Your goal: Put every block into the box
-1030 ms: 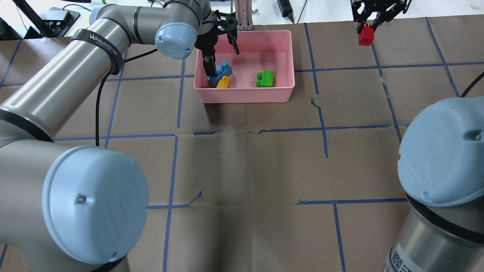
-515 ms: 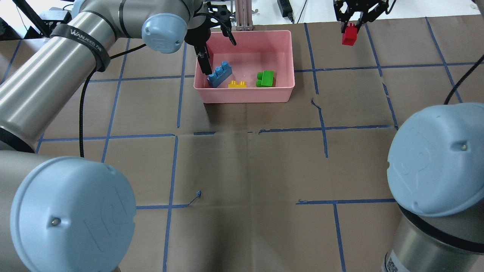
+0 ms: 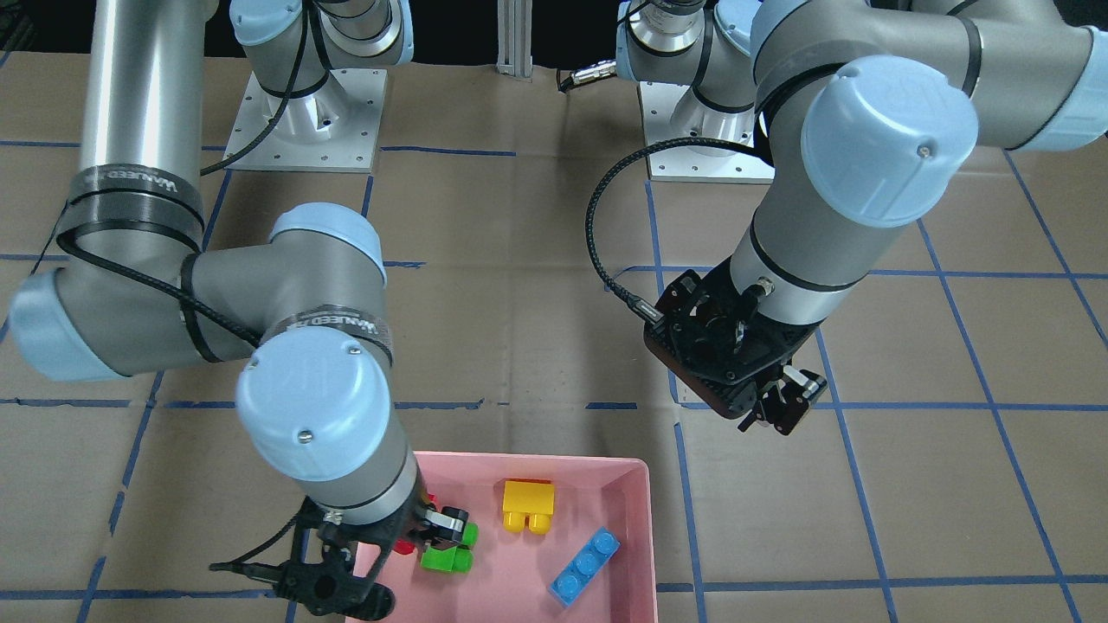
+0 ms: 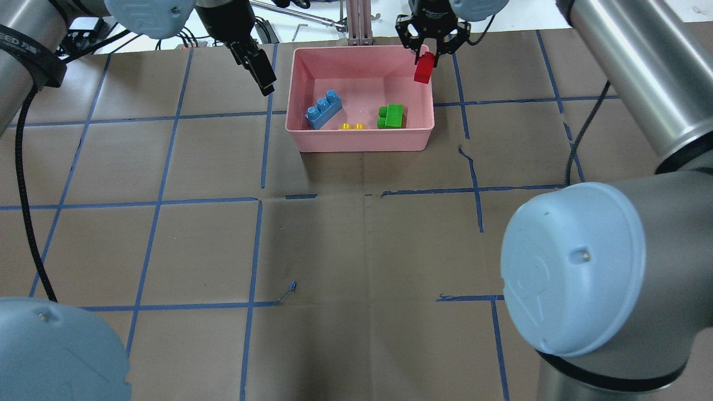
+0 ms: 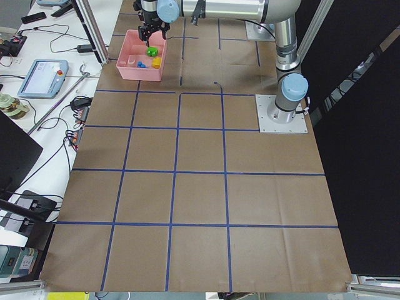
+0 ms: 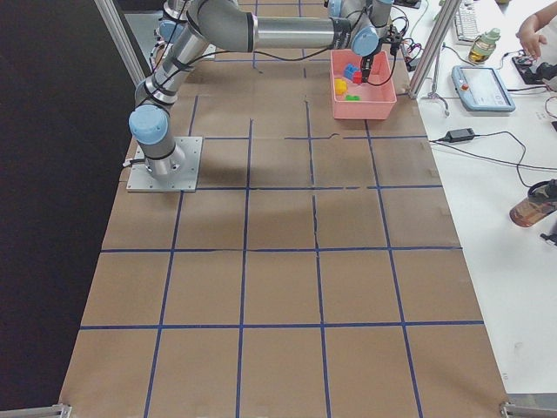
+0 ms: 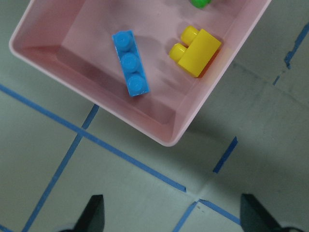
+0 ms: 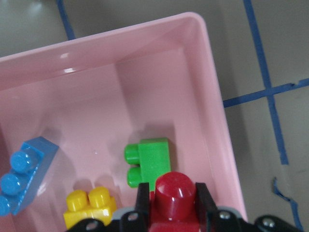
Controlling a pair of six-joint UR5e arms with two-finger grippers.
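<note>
Right gripper (image 4: 427, 55) clamped on red one-stud brick (image 4: 423, 72), over far right corner of pink box (image 4: 362, 146). Below it in box: green brick (image 4: 391, 116); yellow brick (image 4: 351, 126) and blue three-stud brick (image 4: 323, 109) further left. Left gripper (image 4: 260, 72) fingers wide apart, empty, outside box's left wall.

seen from overhead, the pink box (image 4: 361, 140) hides most of the yellow brick (image 4: 351, 126) behind its near wall; the left wrist view's top edge cuts off the green brick (image 7: 199, 3).
</note>
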